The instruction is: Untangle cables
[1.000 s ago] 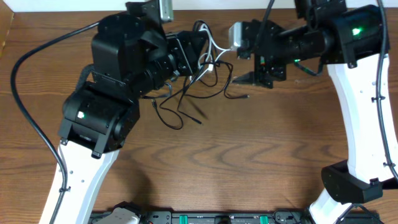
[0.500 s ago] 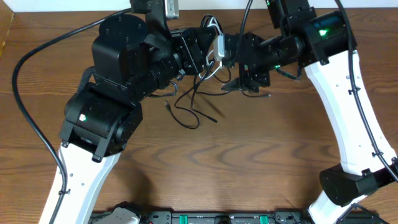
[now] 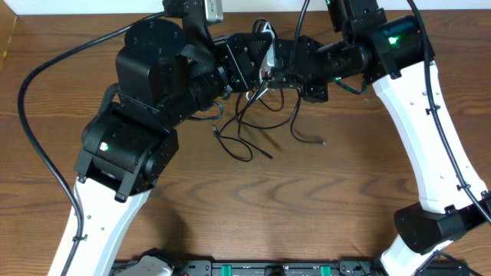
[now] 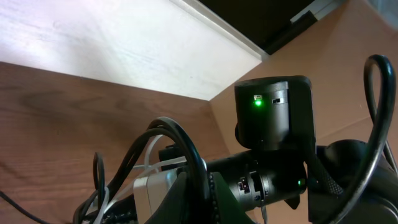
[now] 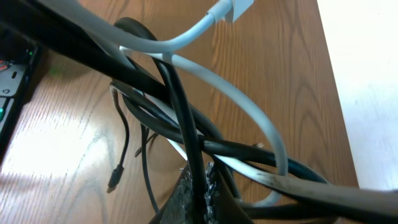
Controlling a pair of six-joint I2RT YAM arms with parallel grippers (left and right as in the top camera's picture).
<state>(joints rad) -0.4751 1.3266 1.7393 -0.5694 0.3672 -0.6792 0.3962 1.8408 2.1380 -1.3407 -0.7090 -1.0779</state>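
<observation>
The cables form one tangled bunch [image 3: 263, 83] hanging between my two grippers near the table's far edge. Most are thin and black, and one is white [image 5: 249, 106] with a white plug block [image 4: 155, 190]. My left gripper [image 3: 255, 65] is shut on a black cable [image 4: 186, 140] that runs between its fingers. Facing it from the right, my right gripper [image 3: 282, 73] is shut on another black cable [image 5: 180, 106] of the same bunch. Loose black ends trail down onto the wood [image 3: 239, 142], one ending in a small plug [image 3: 321, 142].
A pale wall runs along the table's far edge [image 4: 124, 50]. A thick black arm cable [image 3: 31, 100] loops over the left side. The arms' base rail [image 3: 268, 268] lies along the front edge. The right arm's housing [image 4: 273, 118] sits close in front of the left wrist.
My right gripper has come left to the bunch and gone from open to shut on a black cable. The left gripper, still shut, shifted slightly right, and the loose ends slid right.
</observation>
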